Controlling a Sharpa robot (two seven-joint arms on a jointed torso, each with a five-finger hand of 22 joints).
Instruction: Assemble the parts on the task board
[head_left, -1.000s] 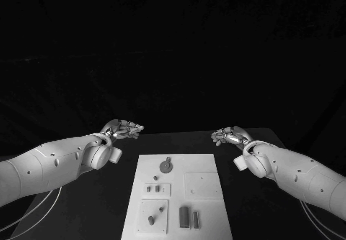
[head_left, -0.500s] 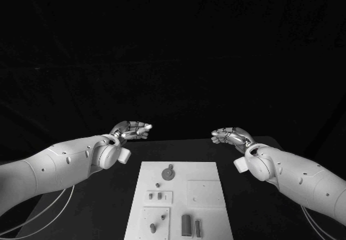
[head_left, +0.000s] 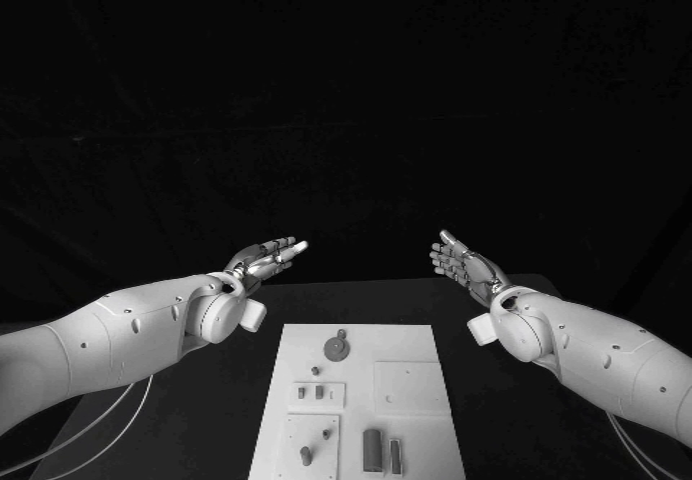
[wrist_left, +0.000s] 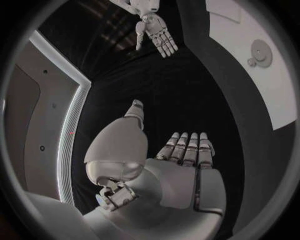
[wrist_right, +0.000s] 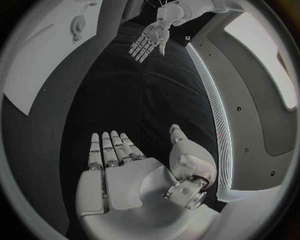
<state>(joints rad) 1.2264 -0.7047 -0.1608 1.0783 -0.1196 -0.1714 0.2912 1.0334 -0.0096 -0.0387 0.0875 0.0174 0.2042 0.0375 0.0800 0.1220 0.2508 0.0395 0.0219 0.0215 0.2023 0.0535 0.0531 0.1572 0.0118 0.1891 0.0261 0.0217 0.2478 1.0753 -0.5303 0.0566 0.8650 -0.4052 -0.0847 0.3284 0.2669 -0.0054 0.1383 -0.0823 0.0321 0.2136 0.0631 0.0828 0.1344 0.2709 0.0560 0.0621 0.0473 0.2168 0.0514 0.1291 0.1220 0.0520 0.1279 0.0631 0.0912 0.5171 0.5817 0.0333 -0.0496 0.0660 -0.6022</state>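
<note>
White task board (head_left: 411, 345) lies flat mid-table, small grey parts (head_left: 336, 346) resting on it.

Dim, dark surroundings — wrist views bend straight edges.

One task board (head_left: 361, 400), two hands, several small parts.

A black table (head_left: 216, 400) stands in a very dark room. Behind it, black cloth hangs in soft folds and covers the whole far side. Overhead, a pale grey panel with small dark round fittings curves away, edged by a bright white ribbed strip (wrist_left: 72, 130). The black drape (wrist_left: 156, 95) hangs below this panel.
</note>
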